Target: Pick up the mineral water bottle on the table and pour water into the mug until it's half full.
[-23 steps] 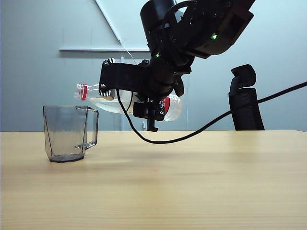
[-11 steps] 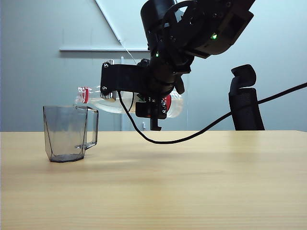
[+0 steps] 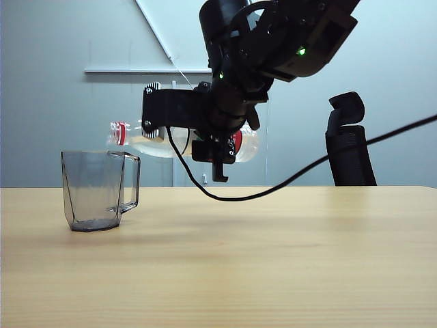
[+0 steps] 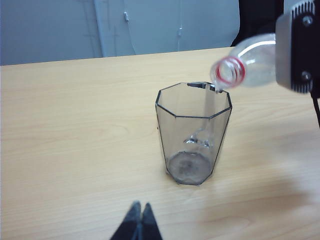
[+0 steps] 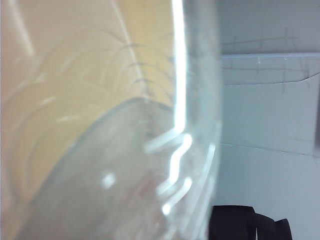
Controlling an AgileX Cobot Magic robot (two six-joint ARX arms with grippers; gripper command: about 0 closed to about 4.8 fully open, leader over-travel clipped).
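Exterior view: the mineral water bottle [image 3: 179,142] is held nearly level by the right gripper [image 3: 217,140], clamped round its body, mouth above the mug [image 3: 100,190] on the table [image 3: 273,260]. Left wrist view: the left gripper [image 4: 138,222] is seen closed before the mug; the tilt should be deepened slowly. Right wrist view: mostly clear plastic is shown
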